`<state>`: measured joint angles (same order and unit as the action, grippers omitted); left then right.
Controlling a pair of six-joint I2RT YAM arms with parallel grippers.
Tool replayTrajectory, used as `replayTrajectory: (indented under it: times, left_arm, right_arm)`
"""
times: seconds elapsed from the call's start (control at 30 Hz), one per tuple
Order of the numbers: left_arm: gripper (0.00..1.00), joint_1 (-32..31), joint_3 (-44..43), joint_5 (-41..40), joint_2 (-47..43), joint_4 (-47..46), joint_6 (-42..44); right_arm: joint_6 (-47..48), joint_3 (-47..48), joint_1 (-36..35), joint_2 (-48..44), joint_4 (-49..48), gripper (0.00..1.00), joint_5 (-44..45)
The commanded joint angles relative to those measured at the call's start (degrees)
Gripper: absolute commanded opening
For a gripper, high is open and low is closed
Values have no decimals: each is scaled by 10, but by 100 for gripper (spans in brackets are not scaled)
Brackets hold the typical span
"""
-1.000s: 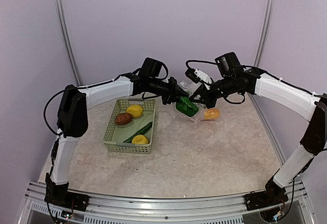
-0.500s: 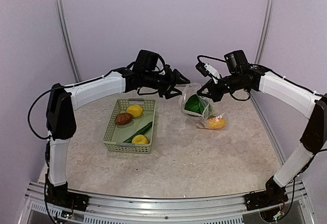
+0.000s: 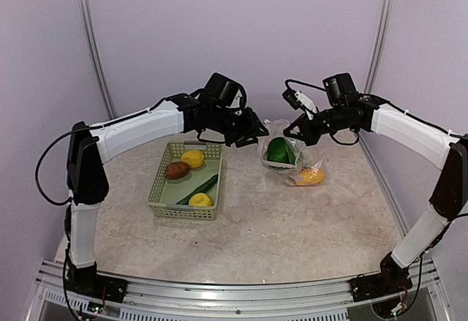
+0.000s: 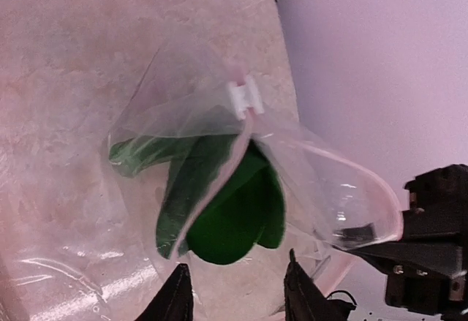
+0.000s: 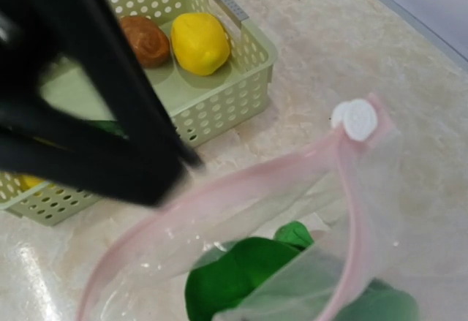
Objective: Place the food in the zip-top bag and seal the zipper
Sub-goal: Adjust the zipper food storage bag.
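While right gripper (image 3: 295,131) pinches the limp zip-top bag (image 4: 146,116) by its firmer zipper (image 5: 256,178), left gripper (image 4: 235,281) gapes empty beside it.

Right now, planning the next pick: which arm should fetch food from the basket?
Left: the left tool is open, empty, nearer the basket; the right tool is pinching the zip-top bag's rim.

No legible text or labels anywhere.
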<state>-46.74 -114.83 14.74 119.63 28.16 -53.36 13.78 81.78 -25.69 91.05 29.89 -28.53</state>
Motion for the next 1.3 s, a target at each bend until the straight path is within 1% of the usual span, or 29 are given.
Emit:
replayTrajectory:
  times: [0.0,0.03,0.07,0.1,0.17,0.23,0.33,0.4,0.43,0.53,0.57,0.67,0.7,0.73,0.93,1.03,1.1,1.17,1.27]
  left_arm:
    - [48,7,-9,-34,34,75,3]
    - [50,11,-5,-32,38,73,0]
    - [50,17,-3,-22,44,67,-4]
    - [47,23,1,0,49,55,-6]
    - [38,31,9,42,60,27,-14]
    - [29,35,11,61,71,6,-15]
    - [15,36,6,69,77,-16,-9]
    - [3,37,-19,63,79,-8,4]
    - [0,37,-38,59,81,2,12]
    - [0,30,-91,64,78,8,51]
    - [0,22,-99,50,70,2,72]
    - [0,-16,-85,-34,24,-42,144]
    - [0,-26,-76,-64,13,-54,155]
    - [0,-27,-75,-73,10,-62,158]
    - [0,-1,-142,-30,66,-47,97]
    - [0,-5,-154,-40,79,-71,115]
    - [0,-4,-165,-41,84,-92,124]
    - [1,5,-197,-25,99,-93,128]
    - [28,34,-216,33,119,-99,117]
  right_arm:
    - [-5,-9,1,-2,-12,0,-13]
    - [-4,-10,1,-3,-12,0,-13]
    - [-3,-12,1,-3,-13,0,-13]
    - [-3,-14,1,-2,-14,0,-13]
    - [-3,-16,1,1,-16,0,-11]
    - [-4,-19,2,4,-19,0,-6]
    - [-4,-16,1,9,-17,0,9]
    - [-7,-7,2,14,-13,0,42]
    - [-7,10,2,19,-5,0,70]
    - [13,87,14,35,42,0,166]
    - [17,113,23,35,51,0,203]
    - [24,162,56,19,53,0,266]
    - [31,168,61,16,55,0,278]
    - [37,171,64,14,59,0,291]
    - [30,164,65,26,100,0,288]
    - [30,177,67,35,114,0,321]
    - [34,189,75,31,106,0,347]
    - [38,208,92,29,94,0,364]
    - [37,271,118,49,105,0,369]
